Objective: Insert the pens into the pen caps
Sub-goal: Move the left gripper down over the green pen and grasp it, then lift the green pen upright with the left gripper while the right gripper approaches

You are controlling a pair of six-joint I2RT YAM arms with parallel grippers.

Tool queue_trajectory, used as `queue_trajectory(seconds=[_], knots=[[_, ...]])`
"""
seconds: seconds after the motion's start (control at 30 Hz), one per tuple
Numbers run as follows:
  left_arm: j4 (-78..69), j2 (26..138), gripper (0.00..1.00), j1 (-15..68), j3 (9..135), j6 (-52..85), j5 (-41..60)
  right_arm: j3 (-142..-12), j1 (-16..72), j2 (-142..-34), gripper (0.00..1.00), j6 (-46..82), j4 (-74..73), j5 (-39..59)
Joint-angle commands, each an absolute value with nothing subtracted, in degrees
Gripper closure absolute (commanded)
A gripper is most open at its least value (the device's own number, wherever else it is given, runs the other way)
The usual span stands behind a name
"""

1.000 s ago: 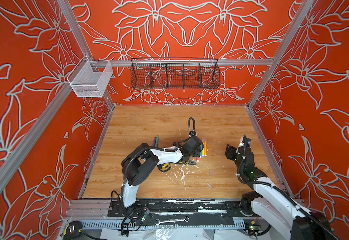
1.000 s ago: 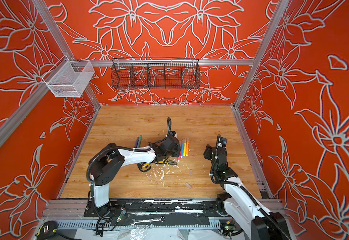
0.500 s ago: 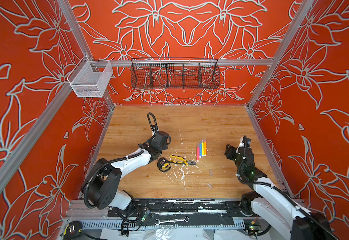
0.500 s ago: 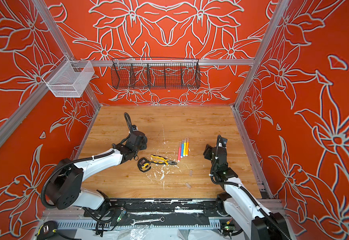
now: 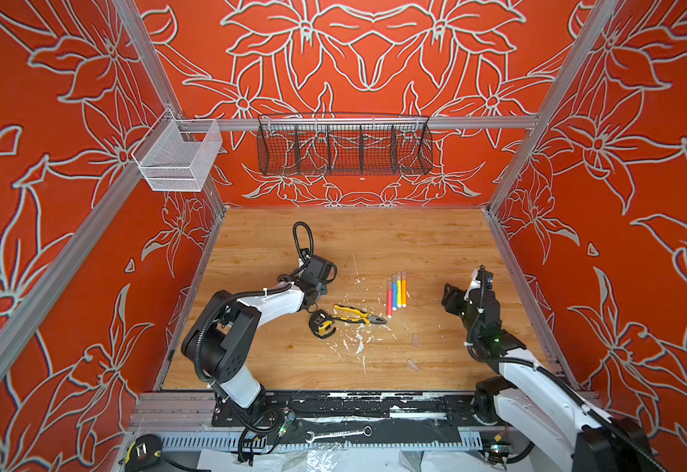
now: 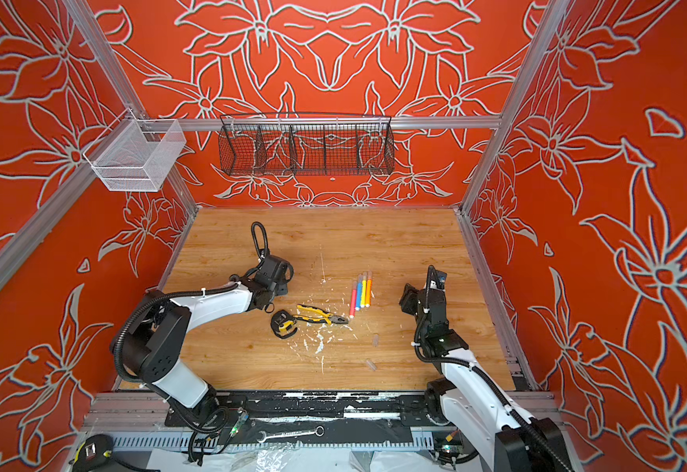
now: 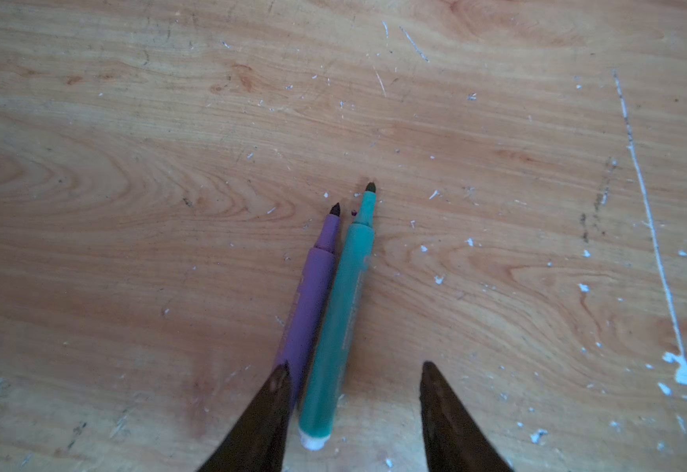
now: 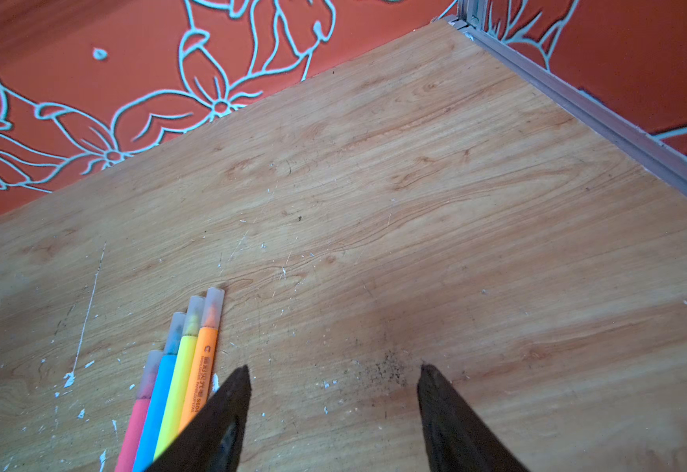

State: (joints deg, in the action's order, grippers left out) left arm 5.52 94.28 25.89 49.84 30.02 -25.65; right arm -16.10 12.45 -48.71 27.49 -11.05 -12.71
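Note:
A purple pen (image 7: 311,294) and a green pen (image 7: 340,310) lie uncapped side by side on the wooden table. My left gripper (image 7: 354,367) hangs open just above their back ends, the green one between its fingers and the purple one at one fingertip (image 7: 280,380). In both top views the left gripper (image 5: 319,286) (image 6: 278,286) hides these two. Pink, blue, yellow and orange pens (image 5: 396,289) (image 6: 361,291) (image 8: 178,367) lie in a row, each wearing a clear cap (image 8: 214,302). Two loose pen caps (image 5: 415,339) (image 6: 370,363) lie nearer the front. My right gripper (image 8: 333,367) (image 5: 450,296) stands open and empty beside the row.
Yellow-and-black pliers (image 5: 356,316) and a small tape measure (image 5: 320,323) lie between the left arm and the pen row. White flecks (image 5: 358,345) litter the middle. A black wire basket (image 5: 344,145) and a white mesh basket (image 5: 178,159) hang on the walls.
My left arm swung left, away from the row of four pens, and now sits low over the purple and green pens. The right arm has not moved.

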Motion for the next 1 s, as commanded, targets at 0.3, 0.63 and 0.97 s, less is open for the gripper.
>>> queue_trajectory(seconds=[0.3, 0.63, 0.97], knots=[[6.69, 99.65, 0.57, 24.90, 52.52, 30.73, -24.68, -15.03, 12.14, -48.14, 0.33, 27.95, -12.29, -12.21], [7.07, 103.50, 0.61, 24.70, 53.57, 31.04, -24.06, -14.94, 12.14, -47.93, 0.33, 27.95, -12.30, -12.24], [7.04, 105.73, 0.89, 24.35, 54.50, 30.81, -22.77, -14.94, 12.15, -47.91, 0.33, 27.95, -12.35, -12.22]])
